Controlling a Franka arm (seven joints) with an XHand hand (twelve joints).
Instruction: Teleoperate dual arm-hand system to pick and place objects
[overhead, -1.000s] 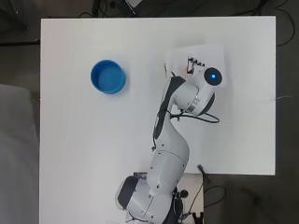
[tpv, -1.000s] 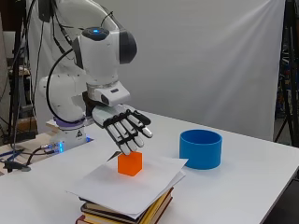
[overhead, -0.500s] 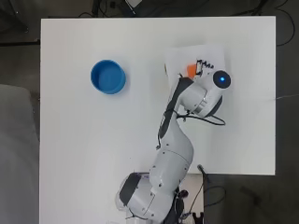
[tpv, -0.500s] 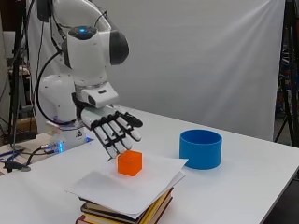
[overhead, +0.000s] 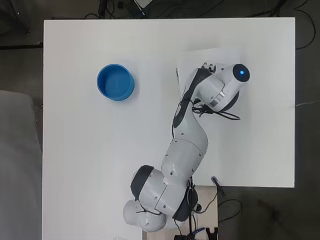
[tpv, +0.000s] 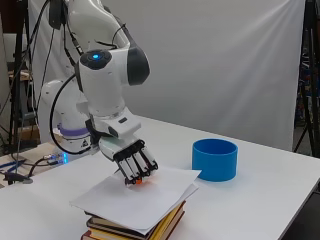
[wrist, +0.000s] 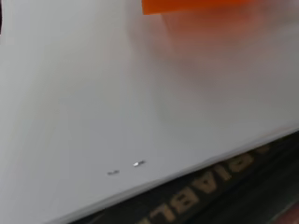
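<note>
The white counter (overhead: 90, 160) has wide bare surface on its left half and along its near side, around the arm's base. The blue bowl (tpv: 215, 159) stands alone toward the left in the overhead view, well apart from the stack of books (tpv: 135, 227), which lies in the far right part of the counter. Loose white sheets of paper (tpv: 150, 197) cover the top of the stack and overhang its edges; in the overhead view only a strip of the paper shows past the arm, which covers most of the stack.

The hand (tpv: 131, 161) is down on the paper, palm facing down, with the fingers (tpv: 137, 167) bent downward side by side so that their tips reach the sheet. A small part of the orange block (tpv: 141, 181) shows just under and between the fingertips in the side view. The fingers are at or around the block, but whether they have closed on it or only rest against it cannot be told, since they hide nearly all of it.

The wrist view shows the block (wrist: 196, 5) very close, sitting on the white paper, with the paper's edge and a dark book cover beyond it.
</note>
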